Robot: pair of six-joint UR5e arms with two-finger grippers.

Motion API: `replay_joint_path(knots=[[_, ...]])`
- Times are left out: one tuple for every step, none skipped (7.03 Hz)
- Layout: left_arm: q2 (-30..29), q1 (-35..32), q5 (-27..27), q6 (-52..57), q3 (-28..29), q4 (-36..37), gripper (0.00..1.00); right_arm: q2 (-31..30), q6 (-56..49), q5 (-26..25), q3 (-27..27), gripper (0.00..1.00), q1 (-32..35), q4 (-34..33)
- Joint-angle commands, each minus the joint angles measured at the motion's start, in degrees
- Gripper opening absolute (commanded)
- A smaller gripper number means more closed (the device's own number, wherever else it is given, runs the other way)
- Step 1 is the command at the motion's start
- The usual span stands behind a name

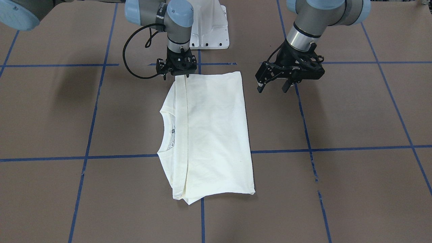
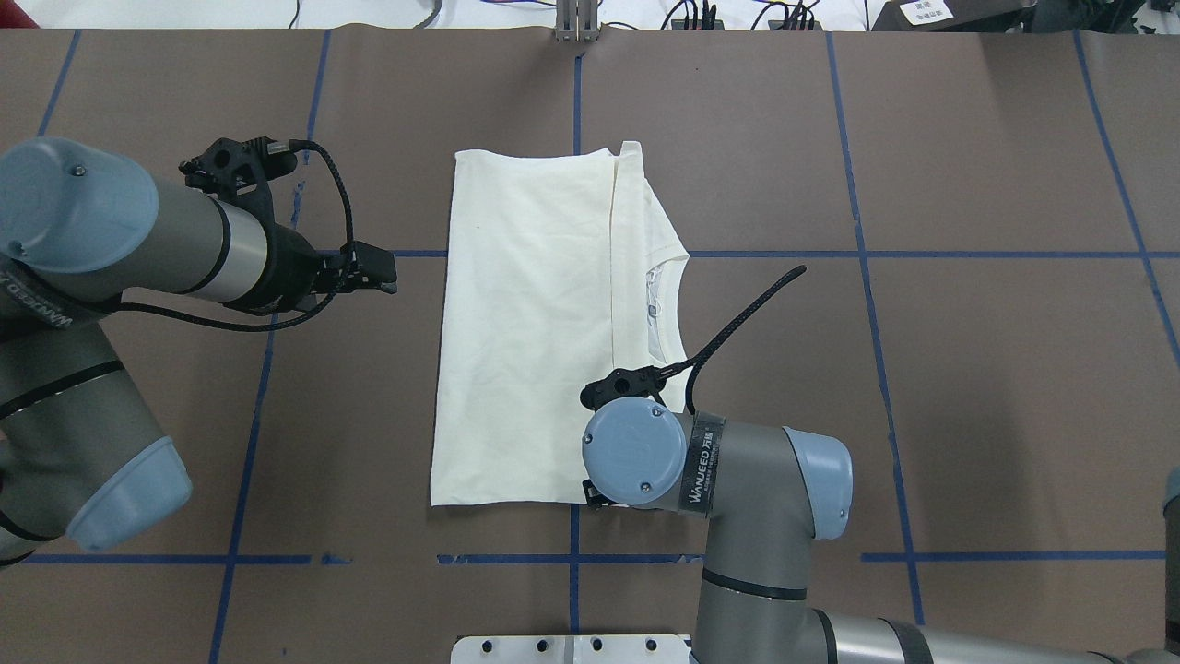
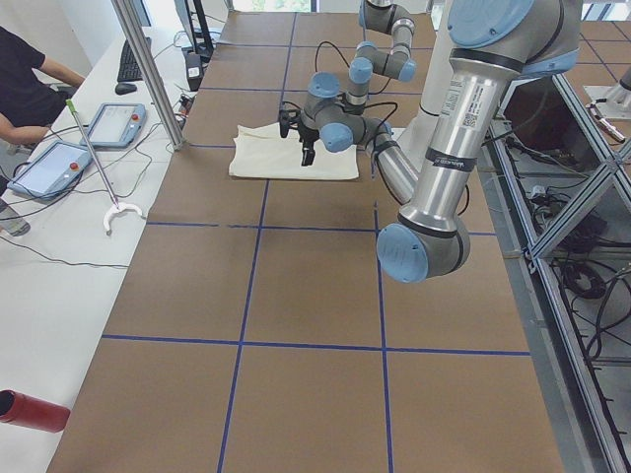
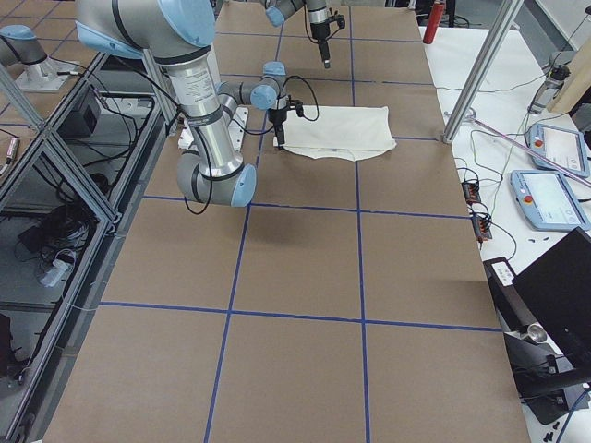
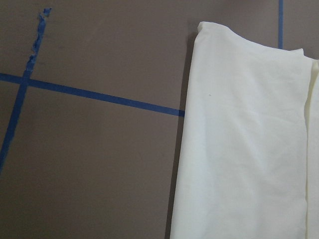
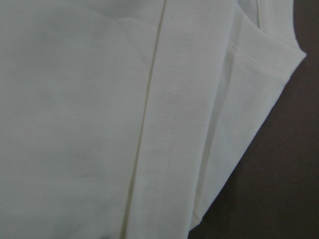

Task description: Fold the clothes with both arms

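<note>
The cream-white shirt (image 1: 212,135) lies folded flat in a rectangle at the table's middle, plain side up, with the print hidden. Its neckline (image 1: 170,131) faces the robot's right. It also shows in the overhead view (image 2: 525,323) and both wrist views (image 5: 249,149) (image 6: 99,124). My left gripper (image 1: 272,88) is open and empty, and hovers above the table just off the shirt's folded edge (image 2: 378,275). My right gripper (image 1: 176,76) points straight down at the shirt's near corner by the hem seam. Its jaws look apart. In the overhead view its own wrist hides it.
The white pedestal base (image 1: 209,30) stands just behind the shirt. Blue tape lines (image 1: 303,148) grid the brown table. A side table with tablets (image 3: 49,168), a metal post (image 3: 148,69) and a seated person are beyond the far edge. A red cylinder (image 3: 30,409) lies there too.
</note>
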Motion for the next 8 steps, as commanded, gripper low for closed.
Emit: replay_joint_path(knots=[[0.00,0.00,0.09,0.07,0.01,-0.08,1.00,-0.01,-0.04,-0.08,-0.55,1.00,0.24,-0.09],[0.00,0.00,0.00,0.07,-0.07,-0.08,1.00,-0.10,-0.04,0.01,-0.55,1.00,0.33,-0.26],[0.00,0.09,0.09,0.07,0.01,-0.08,1.00,-0.10,-0.04,0.01,-0.47,1.00,0.51,-1.05],[0.00,0.09,0.00,-0.10,0.01,-0.08,1.00,-0.10,-0.04,0.10,-0.38,1.00,0.68,-1.32],[0.00,0.53,0.09,-0.28,-0.07,-0.08,1.00,-0.18,-0.04,0.10,-0.38,1.00,0.94,-1.32],[0.00,0.79,0.09,-0.28,0.01,-0.08,1.00,-0.27,-0.04,0.10,-0.38,1.00,1.29,-1.76],[0.00,0.80,0.09,-0.28,0.01,-0.08,1.00,-0.36,-0.04,0.18,-0.12,1.00,1.91,-3.33],[-0.09,0.97,0.09,-0.28,0.01,-0.08,1.00,-0.62,-0.91,0.19,0.15,1.00,2.35,-4.21]])
